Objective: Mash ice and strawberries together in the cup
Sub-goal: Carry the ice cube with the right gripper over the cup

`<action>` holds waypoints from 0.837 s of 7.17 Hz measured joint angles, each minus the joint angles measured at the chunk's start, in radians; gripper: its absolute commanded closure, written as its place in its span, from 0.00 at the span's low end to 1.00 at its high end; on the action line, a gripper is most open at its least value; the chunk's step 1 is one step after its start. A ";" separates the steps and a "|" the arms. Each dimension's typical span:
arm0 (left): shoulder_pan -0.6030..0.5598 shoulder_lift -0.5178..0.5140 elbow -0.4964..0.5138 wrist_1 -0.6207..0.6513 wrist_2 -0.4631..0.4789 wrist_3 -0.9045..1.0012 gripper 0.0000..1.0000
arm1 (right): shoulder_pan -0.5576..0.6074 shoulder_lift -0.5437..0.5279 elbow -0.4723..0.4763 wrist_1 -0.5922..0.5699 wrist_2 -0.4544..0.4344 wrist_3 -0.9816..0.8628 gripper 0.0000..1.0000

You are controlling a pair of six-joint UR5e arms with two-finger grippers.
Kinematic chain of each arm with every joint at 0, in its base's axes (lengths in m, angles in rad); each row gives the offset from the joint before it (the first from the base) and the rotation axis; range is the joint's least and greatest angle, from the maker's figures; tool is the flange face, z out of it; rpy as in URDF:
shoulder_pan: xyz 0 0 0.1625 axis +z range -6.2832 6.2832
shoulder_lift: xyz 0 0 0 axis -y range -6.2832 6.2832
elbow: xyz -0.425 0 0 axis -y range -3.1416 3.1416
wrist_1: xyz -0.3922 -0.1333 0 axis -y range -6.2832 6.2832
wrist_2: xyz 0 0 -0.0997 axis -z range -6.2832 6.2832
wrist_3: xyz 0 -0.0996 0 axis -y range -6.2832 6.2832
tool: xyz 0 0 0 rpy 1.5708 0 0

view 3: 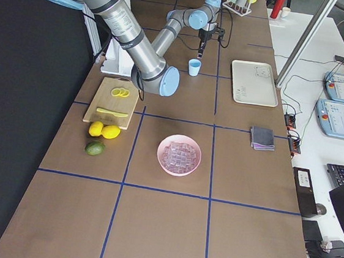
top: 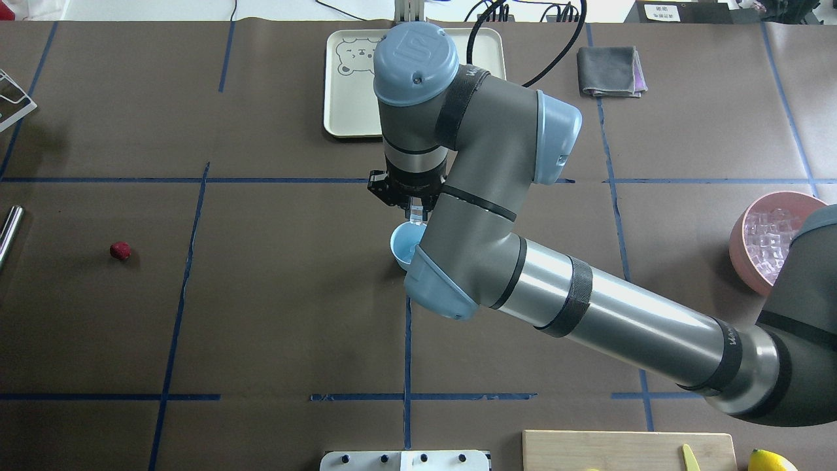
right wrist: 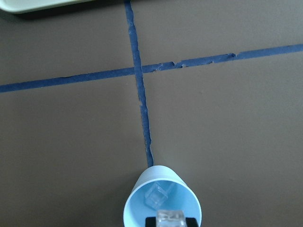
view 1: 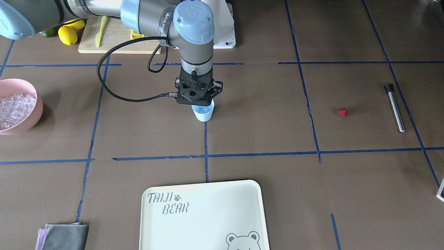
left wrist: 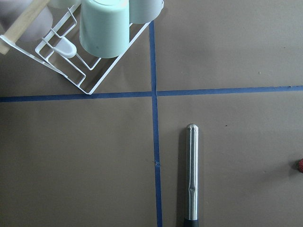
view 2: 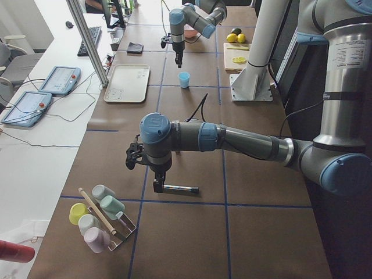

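Right hand (top: 416, 214) pinched an ice cube (right wrist: 171, 217) over the cup (view 1: 204, 115), mid table (view 1: 263, 114); second cube (right wrist: 155, 194) lay inside. Best release seemed low, centred on the mouth. Strawberry (view 1: 342, 112) sat well apart, toward the left end. Left hand (view 2: 157, 187): opening couldn't be told.

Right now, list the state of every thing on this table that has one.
Cup: upright, one loose ice cube inside.
Right gripper: shut on a second ice cube, above the cup.
Strawberry: whole, on the table, outside the cup.
Muddler: lying flat on the table.
Left gripper: by the muddler's black end; open or shut, cannot tell.
Pink bowl: upright, holding ice.
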 measured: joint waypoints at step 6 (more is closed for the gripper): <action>0.000 0.000 -0.002 0.000 0.000 0.000 0.00 | -0.039 0.000 -0.013 0.005 -0.029 0.006 0.46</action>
